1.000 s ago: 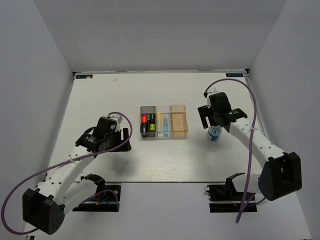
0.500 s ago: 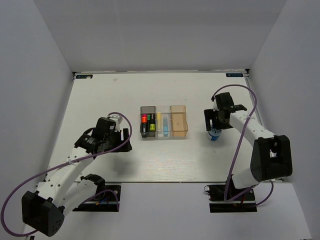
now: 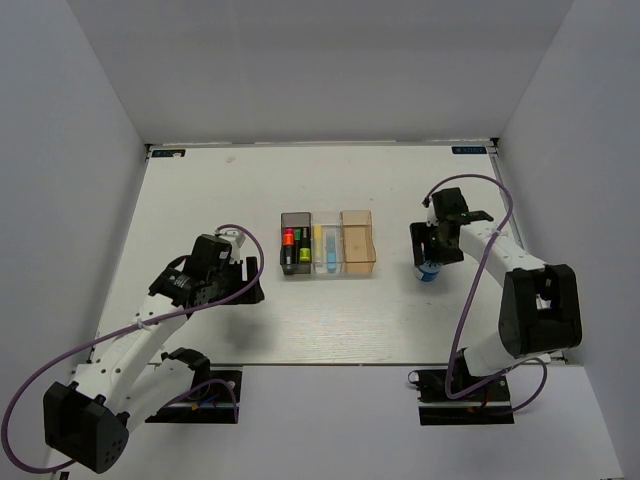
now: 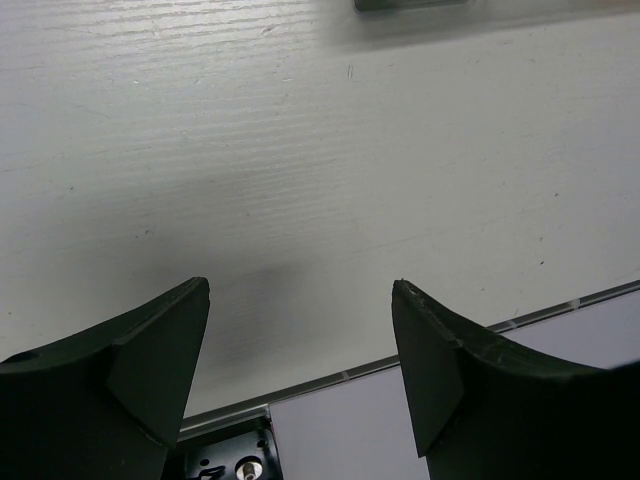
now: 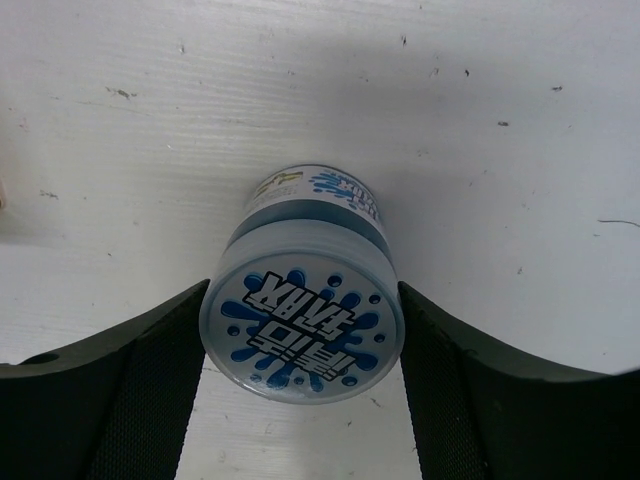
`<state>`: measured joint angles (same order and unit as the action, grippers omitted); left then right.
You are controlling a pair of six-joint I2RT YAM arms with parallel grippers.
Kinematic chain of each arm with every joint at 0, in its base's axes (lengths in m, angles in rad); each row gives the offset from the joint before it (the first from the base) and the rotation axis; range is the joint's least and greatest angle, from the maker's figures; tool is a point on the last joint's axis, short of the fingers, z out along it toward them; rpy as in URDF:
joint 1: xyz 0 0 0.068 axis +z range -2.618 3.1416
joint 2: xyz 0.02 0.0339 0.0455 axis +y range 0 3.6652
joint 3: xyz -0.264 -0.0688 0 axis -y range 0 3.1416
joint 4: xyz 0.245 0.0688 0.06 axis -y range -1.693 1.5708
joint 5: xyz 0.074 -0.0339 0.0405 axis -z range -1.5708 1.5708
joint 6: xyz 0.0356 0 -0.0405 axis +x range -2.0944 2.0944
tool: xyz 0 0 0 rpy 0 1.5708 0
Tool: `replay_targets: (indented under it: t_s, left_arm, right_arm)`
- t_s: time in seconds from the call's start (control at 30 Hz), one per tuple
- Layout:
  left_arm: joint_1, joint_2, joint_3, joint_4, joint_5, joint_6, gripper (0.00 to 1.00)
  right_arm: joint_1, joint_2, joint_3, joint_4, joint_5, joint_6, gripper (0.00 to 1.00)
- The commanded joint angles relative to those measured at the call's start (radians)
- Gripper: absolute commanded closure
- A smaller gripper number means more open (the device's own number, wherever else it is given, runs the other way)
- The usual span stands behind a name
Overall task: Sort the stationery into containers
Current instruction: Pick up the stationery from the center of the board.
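Mostly sorted: highlighters point(image 3: 296, 248) fill the grey bin point(image 3: 296, 215) and a blue tube point(image 3: 330, 252) lies in the clear bin point(image 3: 336, 228). Only the roll point(image 5: 300, 320) stands on the worktop point(image 3: 200, 200), near its right edge. The right end effector point(image 5: 300, 292) straddles it, grip unclear. The left end effector point(image 4: 300, 290) gapes, empty.

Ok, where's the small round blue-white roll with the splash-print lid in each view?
Top external: small round blue-white roll, right of the translucent orange bin, under the right gripper.
Left wrist: not in it.
Right wrist: centre frame, lid facing the camera.
Shared landmark: that gripper's fingers either side of it.
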<state>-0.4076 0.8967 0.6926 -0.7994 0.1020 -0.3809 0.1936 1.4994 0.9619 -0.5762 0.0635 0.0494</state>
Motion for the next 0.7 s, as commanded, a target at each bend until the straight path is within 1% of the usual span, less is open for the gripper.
replay_targets:
  t_s: [0.0,0.03,0.07,0.13,0.17,0.23,0.27,0.33,0.4,0.43,0.47,0.53,0.57,0.6,0.67]
  left_arm:
    - [0.004,-0.015,-0.011,0.017,0.019,0.011,0.16]
    - [0.004,-0.016,-0.013,0.017,0.019,0.011,0.16]
    - [0.006,-0.016,-0.011,0.017,0.018,0.013,0.16]
    - [0.004,-0.018,-0.011,0.019,0.018,0.013,0.16]
    - [0.004,-0.018,-0.01,0.016,0.016,0.014,0.16]
    - [0.004,-0.021,-0.013,0.016,0.016,0.013,0.17]
    - [0.004,-0.027,-0.013,0.014,0.015,0.013,0.17]
    - [0.003,-0.027,-0.013,0.017,0.013,0.013,0.17]
    - [0.004,-0.025,-0.012,0.022,0.018,0.013,0.18]
    - [0.006,-0.025,-0.011,0.019,0.016,0.011,0.18]
    - [0.006,-0.024,-0.015,0.019,0.018,0.011,0.18]
    - [0.004,-0.024,-0.01,0.02,0.019,0.013,0.18]
    - [0.007,-0.022,-0.015,0.022,0.019,0.011,0.18]
    - [0.007,-0.024,-0.013,0.019,0.019,0.016,0.18]
    - [0.007,-0.024,-0.013,0.019,0.021,0.014,0.18]
  right_arm:
    - [-0.006,0.01,-0.022,0.003,-0.007,0.004,0.26]
    - [-0.008,0.013,-0.022,0.007,-0.007,0.001,0.26]
    - [-0.008,0.012,-0.023,0.007,-0.007,0.004,0.29]
    - [-0.008,0.012,-0.025,0.012,-0.007,0.003,0.4]
    - [-0.006,0.007,-0.023,0.013,-0.008,0.001,0.56]
    - [-0.008,0.004,-0.023,0.013,-0.011,-0.005,0.72]
    - [-0.008,-0.007,-0.022,0.016,-0.016,-0.022,0.86]
    - [-0.005,-0.039,-0.028,0.027,-0.017,-0.028,1.0]
    - [-0.003,-0.074,-0.025,0.041,-0.039,-0.042,1.0]
    - [-0.002,-0.106,-0.023,0.039,-0.053,-0.08,1.0]
    - [-0.002,-0.14,-0.017,0.038,-0.144,-0.107,1.0]
    - [0.003,-0.191,0.012,0.03,-0.203,-0.173,1.0]
    - [0.0,-0.205,0.026,0.023,-0.262,-0.184,1.0]
    - [0.001,-0.237,0.055,0.012,-0.315,-0.21,1.0]
    - [0.001,-0.243,0.131,-0.013,-0.391,-0.227,1.0]
